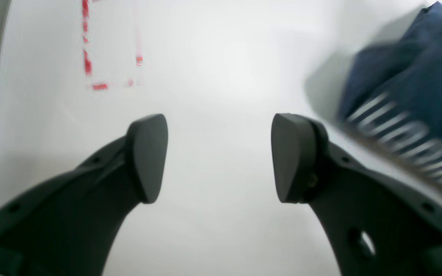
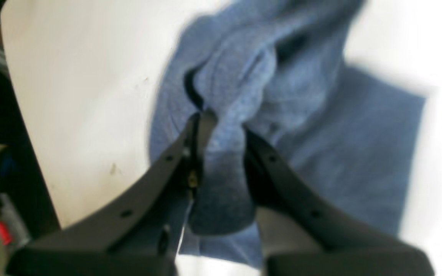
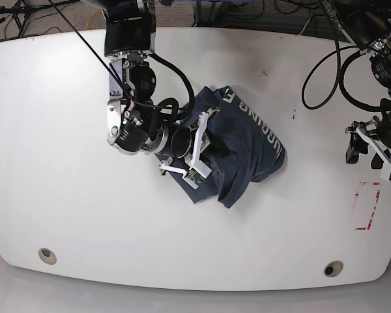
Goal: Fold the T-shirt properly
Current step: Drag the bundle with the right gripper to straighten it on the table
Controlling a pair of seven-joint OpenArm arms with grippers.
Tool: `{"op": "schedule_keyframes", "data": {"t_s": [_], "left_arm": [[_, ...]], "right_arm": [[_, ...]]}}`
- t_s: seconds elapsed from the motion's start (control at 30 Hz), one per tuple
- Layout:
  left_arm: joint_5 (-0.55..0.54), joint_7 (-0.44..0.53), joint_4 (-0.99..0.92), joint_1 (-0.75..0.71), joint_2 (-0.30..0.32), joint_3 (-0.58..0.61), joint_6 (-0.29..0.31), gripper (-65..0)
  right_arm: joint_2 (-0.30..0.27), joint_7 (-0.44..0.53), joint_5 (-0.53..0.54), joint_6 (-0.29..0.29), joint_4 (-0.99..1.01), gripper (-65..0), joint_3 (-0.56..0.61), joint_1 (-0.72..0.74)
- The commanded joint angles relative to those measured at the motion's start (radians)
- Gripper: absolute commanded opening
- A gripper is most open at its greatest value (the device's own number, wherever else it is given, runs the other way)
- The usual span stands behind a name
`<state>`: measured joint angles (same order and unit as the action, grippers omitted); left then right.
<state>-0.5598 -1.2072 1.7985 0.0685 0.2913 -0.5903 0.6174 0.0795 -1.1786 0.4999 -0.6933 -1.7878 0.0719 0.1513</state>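
The T-shirt lies bunched in the middle of the white table, dark navy with white block letters along its far edge. My right gripper holds up the shirt's left part. In the right wrist view that gripper is shut on a raised fold of the T-shirt. My left gripper hangs over bare table far to the right, apart from the shirt. In the left wrist view it stands open and empty, with the T-shirt and its letters at the right edge.
Red tape marks lie on the table below the left gripper, also in the left wrist view as red marks. Two round holes sit near the front edge. Cables hang over the back right.
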Motion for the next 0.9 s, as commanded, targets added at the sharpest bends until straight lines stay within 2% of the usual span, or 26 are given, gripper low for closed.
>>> {"op": "schedule_keyframes", "data": {"t_s": [0.0,0.33,0.53,0.87], "left_arm": [[-0.013,0.022,-0.010,0.015,0.015,0.016,0.002,-25.3],[-0.010,0.022,-0.018,0.015,0.015,0.031,0.002,-25.3],[-0.010,0.022,-0.018,0.015,0.015,0.085,0.002,-25.3],[-0.010,0.022,-0.018,0.014,0.010,0.134,0.002,-25.3]], "right_arm": [[-0.002,-0.002,0.018,-0.005,-0.045,-60.7,0.001,0.026],[-0.126,-0.002,0.013,-0.005,-0.047,-60.6,-0.001,0.043],[-0.198,-0.002,0.015,-0.005,-0.042,-60.2,-0.017,0.060],[-0.240,-0.002,-0.027,-0.005,-0.007,-60.1,-0.076,0.090]]}}
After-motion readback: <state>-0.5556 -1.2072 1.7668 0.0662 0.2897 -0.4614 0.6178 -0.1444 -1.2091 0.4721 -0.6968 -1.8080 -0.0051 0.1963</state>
